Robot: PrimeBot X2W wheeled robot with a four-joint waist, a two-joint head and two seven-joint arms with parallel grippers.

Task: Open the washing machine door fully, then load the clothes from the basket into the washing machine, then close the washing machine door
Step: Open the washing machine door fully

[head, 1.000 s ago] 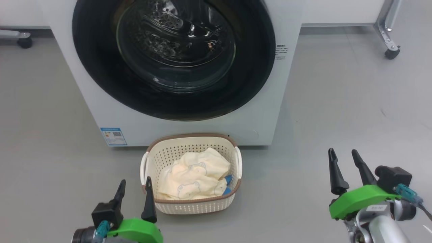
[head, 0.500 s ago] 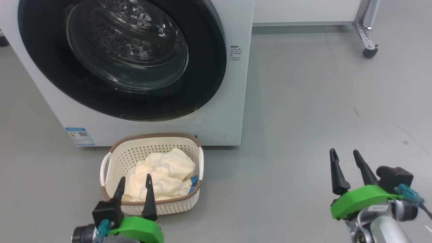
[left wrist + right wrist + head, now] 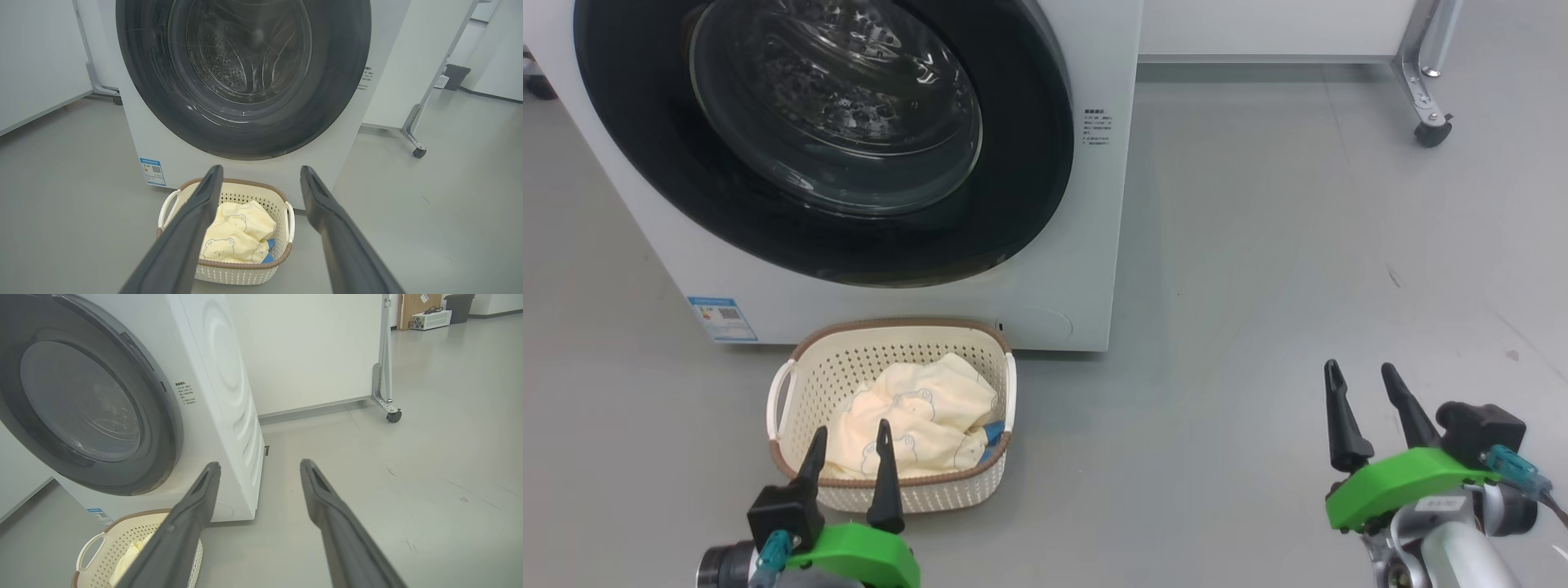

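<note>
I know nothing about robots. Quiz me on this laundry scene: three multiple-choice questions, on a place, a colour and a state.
1. Where is the cream-white perforated plastic basket? A) on the grey floor before the big white washing machine B) atop it C) inside it
2. Patches on the pale cream bear-print clothes are: A) red B) blue C) green
3. The round black-rimmed glass door is: A) shut B) wide open C) missing
Answers: 1 A, it stands at the machine's foot; 2 B, blue peeks beside the cream fabric; 3 A, it lies flush with the front.
</note>
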